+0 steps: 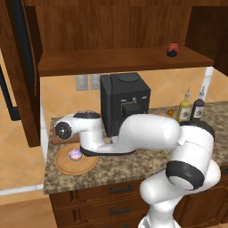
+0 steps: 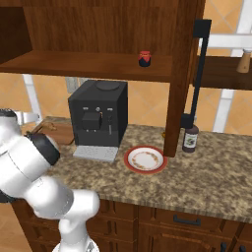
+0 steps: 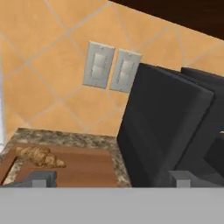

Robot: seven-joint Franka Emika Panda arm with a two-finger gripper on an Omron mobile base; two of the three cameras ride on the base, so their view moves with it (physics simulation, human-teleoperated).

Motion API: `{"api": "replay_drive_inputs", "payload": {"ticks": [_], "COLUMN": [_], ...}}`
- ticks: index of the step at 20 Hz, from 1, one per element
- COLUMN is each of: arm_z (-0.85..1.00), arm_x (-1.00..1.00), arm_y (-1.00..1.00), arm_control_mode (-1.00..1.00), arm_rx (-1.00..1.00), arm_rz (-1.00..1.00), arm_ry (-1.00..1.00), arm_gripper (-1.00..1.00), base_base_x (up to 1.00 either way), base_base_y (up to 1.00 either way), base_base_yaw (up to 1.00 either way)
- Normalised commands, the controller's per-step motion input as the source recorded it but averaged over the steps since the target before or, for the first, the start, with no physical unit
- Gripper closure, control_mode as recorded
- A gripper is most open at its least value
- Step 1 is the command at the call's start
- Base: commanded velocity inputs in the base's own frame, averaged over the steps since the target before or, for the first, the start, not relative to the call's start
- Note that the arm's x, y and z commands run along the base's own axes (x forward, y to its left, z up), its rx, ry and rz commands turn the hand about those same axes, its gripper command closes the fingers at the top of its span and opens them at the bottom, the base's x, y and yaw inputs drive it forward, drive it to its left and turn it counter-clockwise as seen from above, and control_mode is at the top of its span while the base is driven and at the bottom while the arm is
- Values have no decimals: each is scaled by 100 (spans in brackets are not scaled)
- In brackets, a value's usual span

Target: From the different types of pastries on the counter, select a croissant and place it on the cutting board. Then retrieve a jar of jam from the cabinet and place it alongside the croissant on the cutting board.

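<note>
- Left base view: the white arm (image 1: 147,133) rises from the lower right, bends at a big elbow and stretches flat to the left, low over the worktop (image 1: 133,164). Its wrist ends near the left end of the worktop, in front of the black coffee machine (image 1: 124,101).
- The cupcake (image 1: 75,154) sits on the round light-wood board (image 1: 67,165) at the front left corner of the worktop, just under the wrist. A narrow strip of the cutting board (image 1: 60,140) shows behind the wrist, near the left edge.
- The jar of jam (image 1: 173,49) stands on the cabinet shelf (image 1: 116,60), toward its right end. Two bottles (image 1: 191,107) stand at the back right of the worktop.
- Right base view: the arm fills the lower left. The cutting board (image 2: 58,132) lies left of the coffee machine (image 2: 97,118). The jar of jam (image 2: 144,58) is on the shelf above the machine. A red-rimmed plate (image 2: 144,159) lies on the worktop, right of the machine, and it holds nothing. A dark bottle (image 2: 190,138) stands further right.
- Hand view: the claw (image 3: 114,178) has its two tips far apart, spread wide, with nothing between them. The croissant (image 3: 40,156) lies on the cutting board (image 3: 83,168), near its far left corner, away from the coffee machine (image 3: 175,131). Two wall sockets (image 3: 111,68) are on the tiles behind.
</note>
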Motion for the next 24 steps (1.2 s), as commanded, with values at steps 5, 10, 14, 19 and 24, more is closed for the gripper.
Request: {"api": "replay_drive_inputs", "payload": {"ticks": [5, 10, 14, 19, 24], "arm_z": [100, 100, 100, 100, 78], "arm_x": [-27, -40, -56, -43, -3], "arm_y": [-59, -69, -63, -75, -100], "arm_control_mode": [-100, -100, -100, -100, -100], "arm_rx": [23, 19, 12, 17, 17], "arm_rz": [0, 0, 0, 0, 0], "arm_ry": [-31, -27, -19, -13, 4], "arm_gripper": [-100, -100, -100, -100, -100], "base_base_x": [0, 0, 0, 0, 0], "base_base_y": [0, 0, 0, 0, 0], "base_base_yaw": [0, 0, 0, 0, 0]}}
